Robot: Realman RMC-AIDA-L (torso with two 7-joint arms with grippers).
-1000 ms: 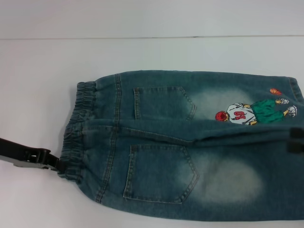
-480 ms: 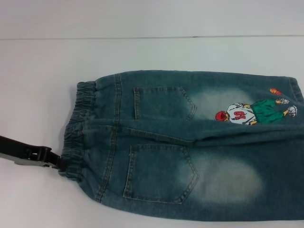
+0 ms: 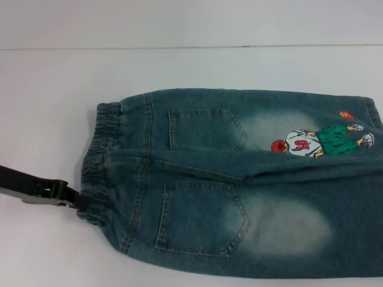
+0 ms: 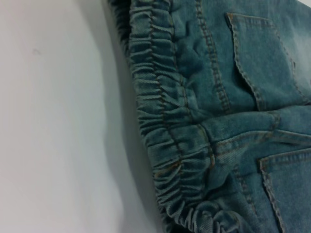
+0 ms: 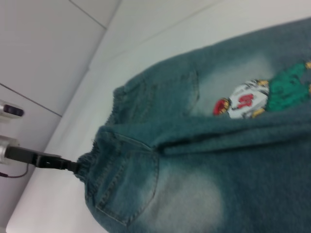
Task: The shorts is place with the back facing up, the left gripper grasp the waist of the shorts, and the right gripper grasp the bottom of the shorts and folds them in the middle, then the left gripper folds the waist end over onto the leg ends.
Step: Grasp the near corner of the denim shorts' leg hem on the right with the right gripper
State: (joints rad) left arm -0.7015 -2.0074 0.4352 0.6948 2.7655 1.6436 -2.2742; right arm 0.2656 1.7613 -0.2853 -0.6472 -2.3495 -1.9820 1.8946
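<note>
The left gripper (image 3: 76,202) is clamped on the near end of the shorts' (image 3: 239,185) gathered waistband (image 3: 96,161), its fingertips buried in denim. The shorts lie flat mid-table (image 3: 48,89), leg ends cut off rightward. The right gripper is out of sight.

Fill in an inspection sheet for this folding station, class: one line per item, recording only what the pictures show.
Surface: white table, bare around the garment.
Job's things: denim shorts lying flat, back pockets up, elastic waistband toward the robot's left; cartoon figure print on the far leg.
Clutter: nothing seen.
Grippers: left end effector at the waistband's near corner, touching the elastic; right end effector not in view.
Cables: a thin dark wire by the left arm.
Surroundings: pale wall behind the table.
</note>
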